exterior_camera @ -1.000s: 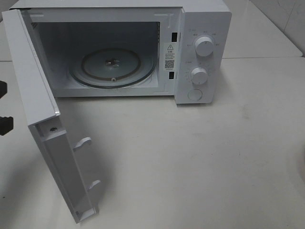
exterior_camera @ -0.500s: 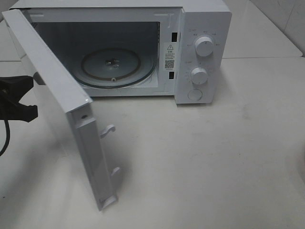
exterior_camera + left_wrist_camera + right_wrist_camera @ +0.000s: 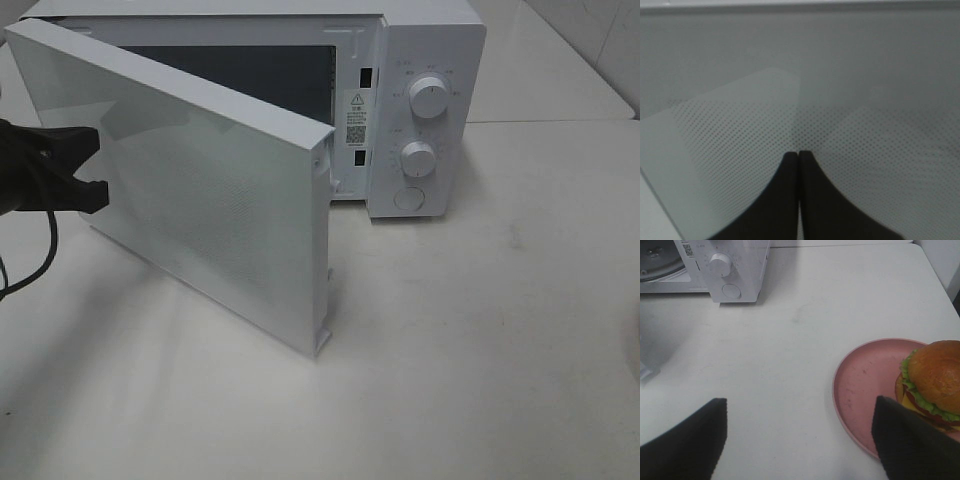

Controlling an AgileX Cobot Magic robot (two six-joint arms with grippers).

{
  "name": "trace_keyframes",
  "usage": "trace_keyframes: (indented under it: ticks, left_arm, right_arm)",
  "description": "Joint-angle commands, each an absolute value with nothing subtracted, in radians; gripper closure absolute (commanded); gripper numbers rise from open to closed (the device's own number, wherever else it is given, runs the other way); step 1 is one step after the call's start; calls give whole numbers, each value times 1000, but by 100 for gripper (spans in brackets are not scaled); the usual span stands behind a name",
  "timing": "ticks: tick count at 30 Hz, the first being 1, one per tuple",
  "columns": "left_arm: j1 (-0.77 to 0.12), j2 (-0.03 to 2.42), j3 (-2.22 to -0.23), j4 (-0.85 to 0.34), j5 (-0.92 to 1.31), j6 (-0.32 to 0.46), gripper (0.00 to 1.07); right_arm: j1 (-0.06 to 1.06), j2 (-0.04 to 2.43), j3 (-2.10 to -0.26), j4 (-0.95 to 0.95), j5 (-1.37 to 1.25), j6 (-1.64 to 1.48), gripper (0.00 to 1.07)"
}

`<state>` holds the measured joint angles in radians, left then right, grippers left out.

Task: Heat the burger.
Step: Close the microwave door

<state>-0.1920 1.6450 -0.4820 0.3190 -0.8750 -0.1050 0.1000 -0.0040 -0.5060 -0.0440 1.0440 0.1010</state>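
Microwave (image 3: pixel 425 60) has a warning sticker (image 3: pixel 356 117) with a QR code on the inner frame; text too small to read, dial markings likewise. My left gripper (image 3: pixel 799 156) is pressed together, tips at the dotted glass of the half-open door (image 3: pixel 210 180). My right gripper (image 3: pixel 799 437) is spread wide, holding nothing, over the table (image 3: pixel 805 340). The burger (image 3: pixel 932 382) sits on the pink plate (image 3: pixel 865 375), well apart from the microwave.

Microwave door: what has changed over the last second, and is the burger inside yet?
The microwave door has swung from wide open to roughly half shut, pushed by the closed left gripper that came in from the left. The burger is not inside; it sits on the pink plate on the table. The right gripper is open, holding nothing. The microwave has not moved.
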Motion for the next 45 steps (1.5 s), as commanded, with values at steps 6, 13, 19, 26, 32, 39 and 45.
trace_keyframes:
  ticks: [6, 13, 19, 26, 32, 39, 45]
  left_arm:
    - [-316, 1680, -563, 186, -858, -94, 107]
    - [-413, 1734, -624, 24, -855, -10, 107]
    - [-500, 1802, -702, -124, -855, 60, 107]
    - [-579, 1880, -808, -280, -856, 145, 107]
    - [-609, 1941, -913, -377, -846, 161, 107]
    - [-609, 1973, -999, -437, -802, 198, 107]
    - [-602, 2010, -1076, -471, -750, 240, 107]
  right_arm:
    - [95, -32, -508, -47, 1038, 94, 31]
    - [95, -32, -508, -47, 1038, 94, 31]
    - [95, -32, -508, -47, 1038, 94, 31]
    - [95, -32, -508, -47, 1038, 94, 31]
    - [95, -32, -508, -47, 1038, 94, 31]
    - [95, -32, -508, -47, 1038, 94, 31]
    - [95, -32, -508, -47, 1038, 94, 31]
